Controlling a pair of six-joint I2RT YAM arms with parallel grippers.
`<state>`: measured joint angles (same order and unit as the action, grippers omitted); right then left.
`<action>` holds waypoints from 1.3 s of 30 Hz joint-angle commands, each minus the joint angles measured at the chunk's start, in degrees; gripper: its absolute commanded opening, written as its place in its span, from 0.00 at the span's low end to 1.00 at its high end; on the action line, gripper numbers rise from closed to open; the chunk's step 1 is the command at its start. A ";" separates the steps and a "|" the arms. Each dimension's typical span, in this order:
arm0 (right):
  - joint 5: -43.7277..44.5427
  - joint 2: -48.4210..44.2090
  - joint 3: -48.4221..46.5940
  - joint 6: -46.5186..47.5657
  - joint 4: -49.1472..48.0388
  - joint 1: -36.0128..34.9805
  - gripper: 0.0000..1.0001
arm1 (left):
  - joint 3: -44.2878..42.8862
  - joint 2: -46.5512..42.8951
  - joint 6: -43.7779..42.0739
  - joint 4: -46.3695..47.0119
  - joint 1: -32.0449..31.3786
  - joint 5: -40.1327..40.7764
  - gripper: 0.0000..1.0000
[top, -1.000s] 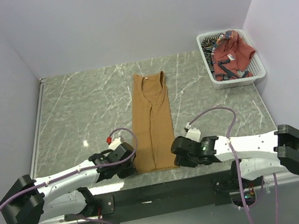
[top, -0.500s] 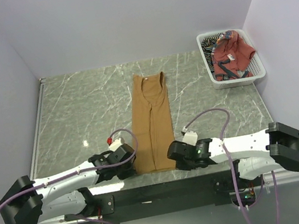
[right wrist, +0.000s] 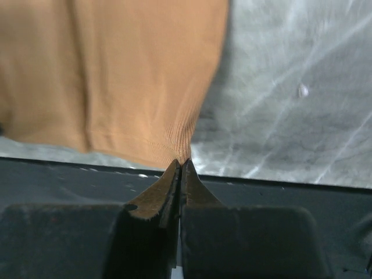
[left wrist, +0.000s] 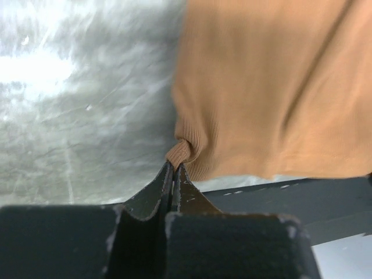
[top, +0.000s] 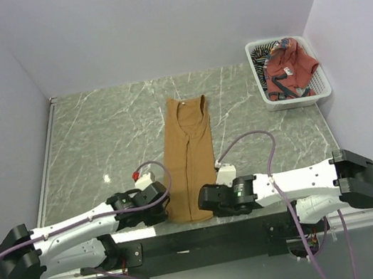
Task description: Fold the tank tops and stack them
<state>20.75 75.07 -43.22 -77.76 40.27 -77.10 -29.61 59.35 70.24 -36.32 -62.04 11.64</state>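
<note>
You're early on: only the mustard-tan tank top (top: pixel 190 153) lies on the tabletop (top: pixel 99 133), folded lengthwise into a narrow strip running straight away from your jaws. The brick-red top (top: pixel 289 67) and striped top (top: pixel 266 48) sit bundled in the white basket (top: pixel 323 92), far beyond the right jaws. Both jaws are pinched shut on the strip's near hem corners, left and right, so the crosswise fold and all stacking remain; the ribbed cloth puckers softly at each pinch.
</note>
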 commanded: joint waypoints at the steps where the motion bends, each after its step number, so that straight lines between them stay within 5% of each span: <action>1: 5.44 -0.01 -4.32 3.30 3.41 2.30 0.00 | -5.54 2.78 -0.98 -0.86 0.08 4.53 0.00; 20: 3.25 7.19 -12.50 30.55 -14.41 29.63 0.00 | -32.17 30.27 -21.37 11.70 25.11 3.13 0.01; 31: -2.21 18.27 -22.42 38.72 -20.14 40.35 0.00 | -52.46 45.84 -26.20 9.86 29.96 1.11 0.00; 39: -4.76 25.39 -27.53 40.40 -21.37 44.14 0.00 | -58.90 52.00 -28.23 9.59 32.07 -0.39 0.01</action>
<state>16.73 98.54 -67.79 -39.07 20.93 -34.02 -85.67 110.80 43.90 -27.18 -30.85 12.01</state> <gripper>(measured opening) 0.017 0.014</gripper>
